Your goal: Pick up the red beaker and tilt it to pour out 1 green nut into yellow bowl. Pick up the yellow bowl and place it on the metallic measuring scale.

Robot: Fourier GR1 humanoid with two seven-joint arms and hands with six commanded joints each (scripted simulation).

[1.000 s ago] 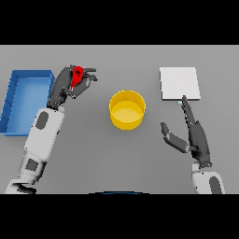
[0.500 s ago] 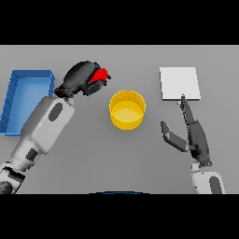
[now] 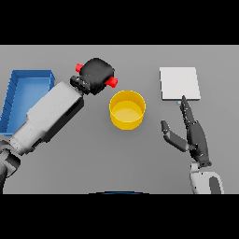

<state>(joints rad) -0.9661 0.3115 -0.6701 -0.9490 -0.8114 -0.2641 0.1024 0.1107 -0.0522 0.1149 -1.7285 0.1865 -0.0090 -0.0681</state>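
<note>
the left robot hand [image 3: 97, 74] is gripping the red beaker [image 3: 111, 82] just beside the yellow bowl [image 3: 127, 109]; a blue tray [image 3: 18, 88] is lying left, the measuring scale [image 3: 179, 83] right, where the right robot hand [image 3: 195, 135] is resting with fingers straight.

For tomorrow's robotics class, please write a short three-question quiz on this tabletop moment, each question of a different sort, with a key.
1. True or false: the yellow bowl sits on the metallic measuring scale.
2. Which hand holds the red beaker? A) left B) right C) neither
3. Fill in: the blue tray lies at the table's far ____ side.

Key: 1 false, the bowl rests on the table beside the scale. 2 A, the left hand grips it; the right hand is open. 3 left.
</note>
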